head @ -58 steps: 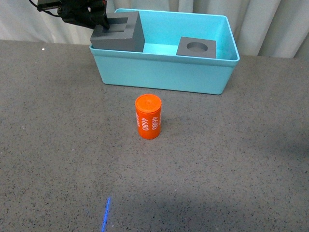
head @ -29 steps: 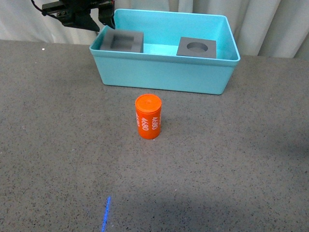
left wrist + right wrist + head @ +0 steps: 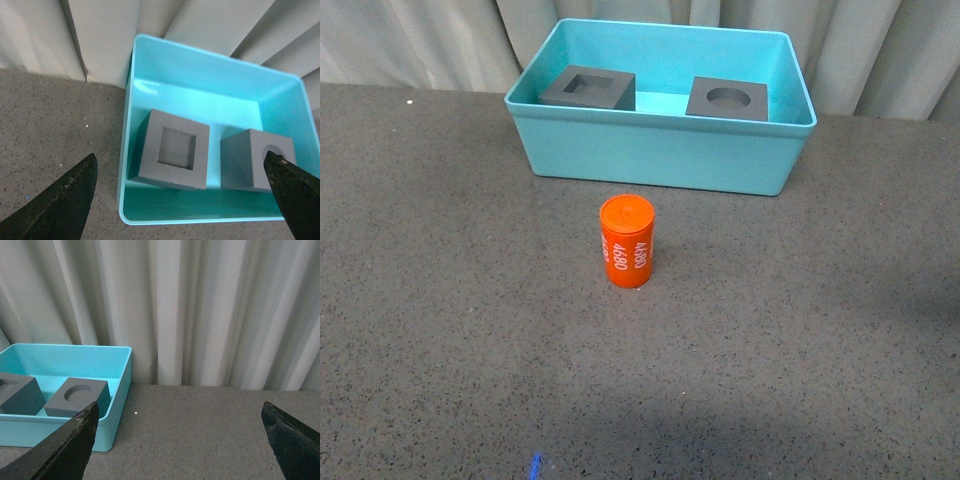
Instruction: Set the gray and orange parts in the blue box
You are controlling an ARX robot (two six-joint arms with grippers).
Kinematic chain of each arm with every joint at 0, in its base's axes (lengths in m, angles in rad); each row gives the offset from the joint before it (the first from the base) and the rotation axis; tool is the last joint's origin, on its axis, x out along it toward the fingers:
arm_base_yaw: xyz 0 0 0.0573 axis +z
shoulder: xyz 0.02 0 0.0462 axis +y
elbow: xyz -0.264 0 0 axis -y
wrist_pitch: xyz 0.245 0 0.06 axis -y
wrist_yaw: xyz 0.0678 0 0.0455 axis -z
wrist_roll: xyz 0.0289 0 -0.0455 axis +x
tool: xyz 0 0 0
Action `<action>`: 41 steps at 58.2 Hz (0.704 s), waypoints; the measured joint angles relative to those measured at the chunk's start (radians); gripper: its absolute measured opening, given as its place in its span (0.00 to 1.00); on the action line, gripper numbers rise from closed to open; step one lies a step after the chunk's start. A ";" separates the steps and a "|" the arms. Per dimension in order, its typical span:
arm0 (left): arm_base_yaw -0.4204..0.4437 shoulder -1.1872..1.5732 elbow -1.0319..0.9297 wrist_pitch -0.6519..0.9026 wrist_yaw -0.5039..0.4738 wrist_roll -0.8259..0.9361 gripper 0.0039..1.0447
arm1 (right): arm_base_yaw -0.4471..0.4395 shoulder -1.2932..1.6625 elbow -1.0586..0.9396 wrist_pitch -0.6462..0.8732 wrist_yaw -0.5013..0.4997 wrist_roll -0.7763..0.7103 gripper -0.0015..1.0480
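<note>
The turquoise-blue box (image 3: 650,150) stands at the back of the table. Inside it lie the gray cube with a square recess (image 3: 587,87) on the left and the gray cube with a round recess (image 3: 726,98) on the right. The orange cylinder (image 3: 627,241) printed "4680" stands upright on the table in front of the box. Neither arm shows in the front view. My left gripper (image 3: 182,200) is open and empty, high above the box (image 3: 127,150), over the square-recess cube (image 3: 175,149) and the round-recess cube (image 3: 255,160). My right gripper (image 3: 180,445) is open and empty over bare table beside the box (image 3: 117,405).
The dark gray speckled tabletop (image 3: 440,300) spreads around the box and cylinder. Pale pleated curtains (image 3: 420,40) hang right behind the box. A small blue light mark (image 3: 535,464) lies at the table's front edge.
My left gripper let go of the square-recess cube, which now rests low inside the box. The arm then rose out of the front view. The blue mark shrank toward the front edge.
</note>
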 joint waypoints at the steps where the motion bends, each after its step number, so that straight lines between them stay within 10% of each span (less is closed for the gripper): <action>1: 0.004 -0.016 -0.024 0.023 -0.004 -0.015 0.94 | 0.000 0.000 0.000 0.000 0.000 0.000 0.91; 16: 0.057 -0.198 -0.362 0.212 -0.095 -0.102 0.94 | 0.000 0.000 0.000 0.000 0.000 0.000 0.91; 28: 0.068 -0.367 -0.796 0.928 -0.176 0.188 0.61 | 0.000 0.000 0.000 0.000 0.000 0.000 0.91; 41: 0.109 -0.547 -1.086 1.062 -0.127 0.260 0.19 | 0.000 0.000 0.000 0.000 0.000 0.000 0.91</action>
